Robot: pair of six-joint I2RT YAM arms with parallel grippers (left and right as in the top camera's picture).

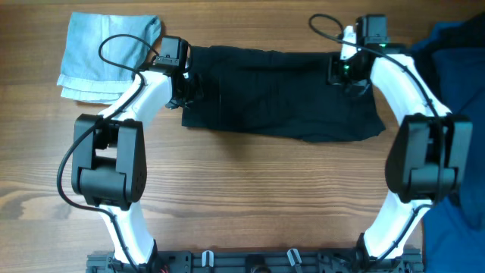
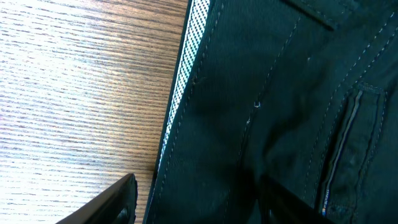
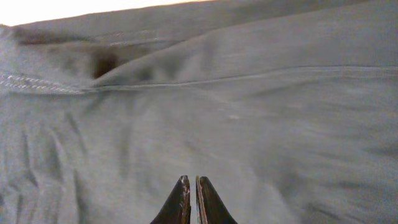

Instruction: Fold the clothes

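Observation:
The black shorts-like clothes (image 1: pixel 280 91) lie flat in a wide band across the far middle of the table. My left gripper (image 1: pixel 182 87) is at their left edge. In the left wrist view this gripper (image 2: pixel 196 186) is open, one finger over bare wood and the other over the black cloth (image 2: pixel 267 93). A white dotted strip (image 2: pixel 186 56) runs along that edge. My right gripper (image 1: pixel 345 74) is at the garment's upper right corner. In the right wrist view its fingers (image 3: pixel 192 180) are shut over the cloth (image 3: pixel 217 112), with no fold seen between them.
A folded pale blue garment (image 1: pixel 106 53) lies at the far left, just beyond the left arm. Navy cloth (image 1: pixel 458 68) is heaped along the right edge of the wooden table (image 1: pixel 250 197).

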